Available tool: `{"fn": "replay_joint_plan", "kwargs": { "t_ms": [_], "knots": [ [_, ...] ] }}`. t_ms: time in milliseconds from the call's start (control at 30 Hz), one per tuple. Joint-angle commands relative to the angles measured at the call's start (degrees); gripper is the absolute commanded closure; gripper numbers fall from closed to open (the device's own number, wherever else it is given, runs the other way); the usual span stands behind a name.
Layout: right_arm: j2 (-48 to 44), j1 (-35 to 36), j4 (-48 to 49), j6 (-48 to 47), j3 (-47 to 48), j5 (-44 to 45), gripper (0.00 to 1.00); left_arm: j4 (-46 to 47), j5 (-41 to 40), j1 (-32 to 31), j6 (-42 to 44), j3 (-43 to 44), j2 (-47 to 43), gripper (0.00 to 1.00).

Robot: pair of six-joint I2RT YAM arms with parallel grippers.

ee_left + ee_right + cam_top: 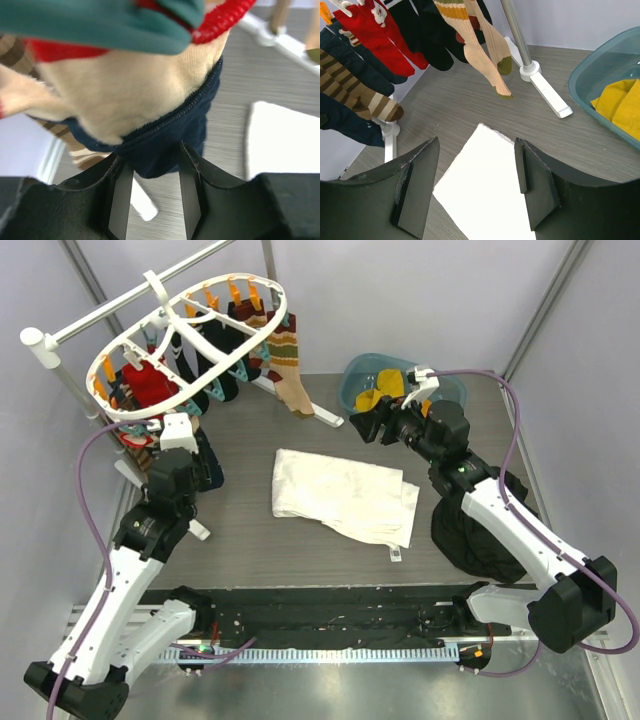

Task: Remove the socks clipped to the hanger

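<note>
The white oval hanger [170, 310] hangs from a pole at the back left, with socks [150, 380] in red, black, navy and stripes clipped round it. My left gripper [150, 165] is under its near end, its fingers closing on either side of the toe of a navy sock [165, 145] that hangs beside a cream and red one [125, 85]. In the top view that gripper [200, 462] is largely hidden under its wrist. My right gripper [477, 165] stands open and empty above the white cloth [485, 200], facing the hanging socks [375, 35]; in the top view it [362, 425] is in front of the basin.
A blue basin [400, 380] at the back right holds yellow socks [385, 390]. The white cloth [340, 495] lies mid-table. A black garment heap [490, 530] sits under the right arm. The stand's white foot [545, 87] and pole [110, 310] hold the hanger.
</note>
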Motion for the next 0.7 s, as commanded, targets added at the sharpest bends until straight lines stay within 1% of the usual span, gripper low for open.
{"fn": "replay_joint_plan", "kwargs": {
  "t_ms": [0,33,133,233,267,333,367,433,467,500,667],
  "knots": [
    [-2.0,0.7,1.6,-0.7,-0.2,-1.2,0.31,0.8,8.7,0.2,-3.1,4.5,-2.8,0.57],
    [-1.8,1.0,1.9,-0.7,-0.2,-1.7,0.31,0.9,11.8,0.2,-4.3,4.6,-3.6,0.57],
    [-1.3,2.8,3.2,-0.8,-0.5,-1.8,0.30,1.2,16.4,0.2,-5.9,4.5,-4.5,0.59],
    [-0.5,5.5,3.6,-1.4,0.2,-1.1,0.30,1.3,17.9,0.3,-6.1,4.5,-3.8,0.71],
    [-0.2,6.4,3.6,-1.6,0.7,-0.5,0.30,1.2,18.6,0.2,-5.9,4.6,-3.5,0.79],
    [0.5,8.1,5.0,-1.6,0.9,-0.2,0.30,1.4,19.6,0.2,-6.0,4.7,-2.9,0.87],
    [0.6,10.3,6.0,-1.7,0.5,-0.4,0.30,1.5,21.3,0.2,-6.4,4.8,-2.5,0.92],
    [1.7,12.9,9.7,-2.1,0.0,-0.9,0.30,2.7,23.7,0.2,-7.3,4.7,-2.3,0.95],
    [2.2,15.1,11.0,-2.8,-0.3,-0.7,0.30,2.9,24.7,0.2,-7.9,5.0,-2.0,0.99],
    [2.8,16.5,13.6,-3.1,-0.5,0.3,0.30,3.1,26.9,0.2,-9.0,5.1,-1.9,1.00],
    [7.8,23.5,21.7,-6.2,-0.9,4.0,0.30,4.3,32.4,0.2,-12.0,5.4,-2.2,1.00]
  ]
}}
